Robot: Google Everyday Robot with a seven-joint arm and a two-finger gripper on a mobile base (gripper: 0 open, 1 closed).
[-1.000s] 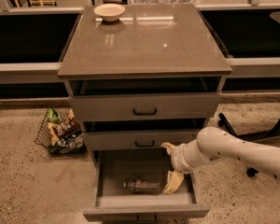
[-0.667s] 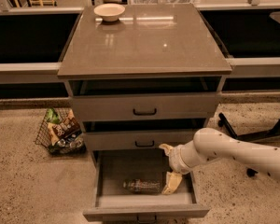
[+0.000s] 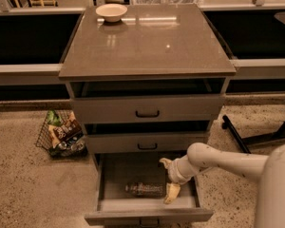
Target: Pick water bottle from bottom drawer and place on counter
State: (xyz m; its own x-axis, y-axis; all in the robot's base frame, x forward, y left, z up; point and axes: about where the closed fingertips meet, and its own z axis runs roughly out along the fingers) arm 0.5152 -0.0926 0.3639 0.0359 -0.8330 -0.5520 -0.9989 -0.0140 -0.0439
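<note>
End effector [image 3: 168,178] sits low inside the bottom drawer [image 3: 126,169], at the right side of its grey floor. It is released: its two pale fingers [image 3: 172,194] stand apart, one pointing toward the back of the drawer and the other toward the front, and nothing is held between them. The water bottle [image 3: 144,189] lies on its side on the drawer floor, near the front wall and about midway across, with its right end just beside the nearer finger; whether they touch cannot be told. The bottle's dark label band faces up.

The white arm [image 3: 221,160] reaches in from the right edge of the view and crosses above the drawer's right wall down to the end effector.

The bottom drawer is pulled well out, its front panel and small black handle at the lower edge of the view. Above it the middle drawer [image 3: 147,142] and the top drawer [image 3: 147,110] each stand slightly out, with dark gaps over them. The glossy grey-brown worktop [image 3: 147,46] caps the cabinet, and a shallow cream bowl [image 3: 111,12] rests near its far left corner.

On the speckled floor [image 3: 23,184] left of the cabinet stands a wire basket [image 3: 61,136] holding packets. A black stand leg [image 3: 236,134] lies on the floor at the right.
</note>
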